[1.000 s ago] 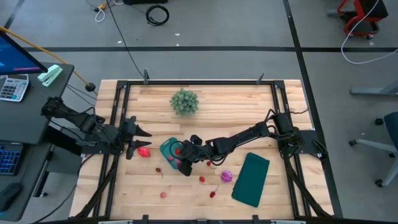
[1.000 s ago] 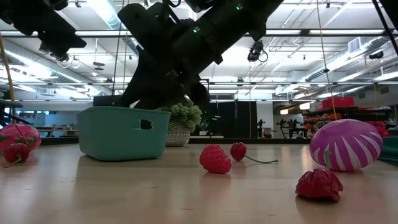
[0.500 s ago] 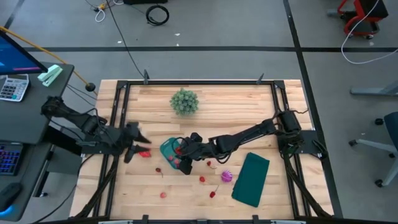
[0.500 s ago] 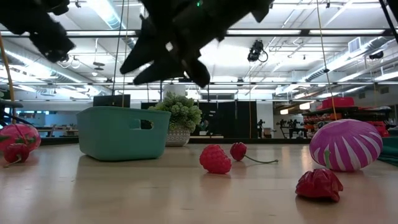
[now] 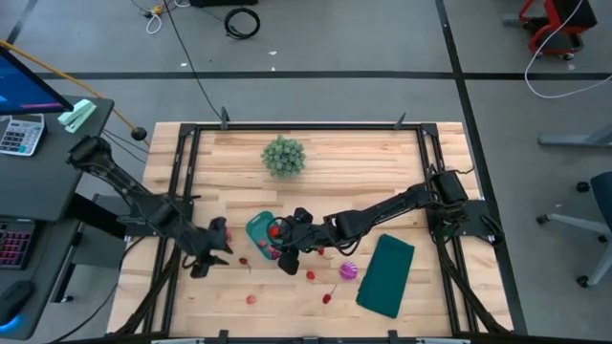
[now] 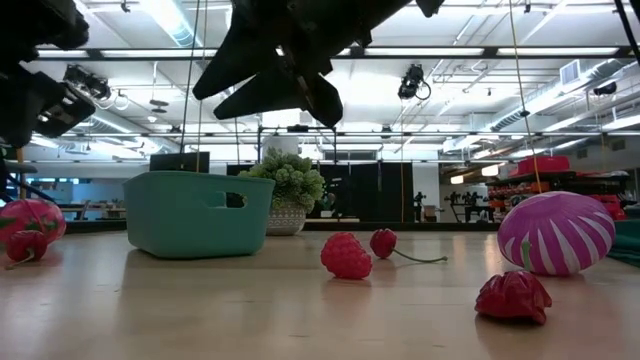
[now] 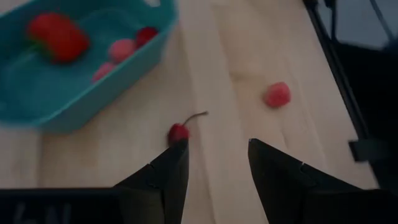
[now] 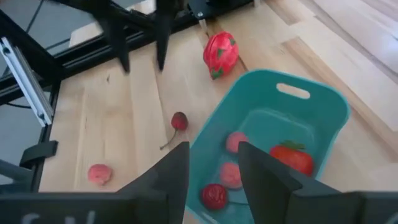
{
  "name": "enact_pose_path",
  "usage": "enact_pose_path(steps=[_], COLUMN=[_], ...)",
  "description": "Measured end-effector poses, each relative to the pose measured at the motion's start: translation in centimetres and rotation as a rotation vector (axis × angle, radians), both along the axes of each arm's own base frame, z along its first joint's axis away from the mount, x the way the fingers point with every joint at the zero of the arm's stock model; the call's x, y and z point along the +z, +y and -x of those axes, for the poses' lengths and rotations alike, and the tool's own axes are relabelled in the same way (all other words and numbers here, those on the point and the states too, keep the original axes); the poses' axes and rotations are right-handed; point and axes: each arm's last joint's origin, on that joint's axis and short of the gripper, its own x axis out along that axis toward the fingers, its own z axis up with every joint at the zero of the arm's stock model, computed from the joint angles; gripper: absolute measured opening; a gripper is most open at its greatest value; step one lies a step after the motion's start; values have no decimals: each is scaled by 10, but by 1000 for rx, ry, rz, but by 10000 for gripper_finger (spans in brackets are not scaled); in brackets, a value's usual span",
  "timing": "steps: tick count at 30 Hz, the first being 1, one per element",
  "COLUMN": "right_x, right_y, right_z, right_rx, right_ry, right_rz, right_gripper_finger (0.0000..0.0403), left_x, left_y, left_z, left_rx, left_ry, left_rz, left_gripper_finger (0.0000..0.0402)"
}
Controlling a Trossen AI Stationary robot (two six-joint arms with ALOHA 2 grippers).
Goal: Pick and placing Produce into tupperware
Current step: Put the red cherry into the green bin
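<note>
**Meanwhile: both grippers empty by the tub**

Left gripper (image 5: 212,256), fingers parted and holding nothing, hovers near a stemmed cherry (image 7: 179,131) at the tub's 8 o'clock. Teal tupperware (image 5: 256,229) sits mid-table with several red pieces inside. Right gripper (image 5: 284,250), jaws apart and empty, hangs above its 4 o'clock corner. Purple round piece (image 5: 348,271) lies at the tub's 4 o'clock.
</note>
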Motion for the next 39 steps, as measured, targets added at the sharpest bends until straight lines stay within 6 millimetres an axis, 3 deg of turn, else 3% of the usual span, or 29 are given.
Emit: enact_pose_path(steps=[7,19,39], right_x=[0,0,0], right_y=[0,0,0], right_z=[0,0,0], right_rx=[0,0,0], right_ry=[-3,-1,-1], right_rz=[-1,-1,-1], right_gripper_finger=[144,144,144], left_x=[-21,-40,-67], left_y=[-14,-23,-25], left_z=[-12,-27,-33], left_rx=[-134,-170,-119], left_ry=[10,-32,43], left_rz=[-152,-308,-453], left_gripper_finger=[172,172,172])
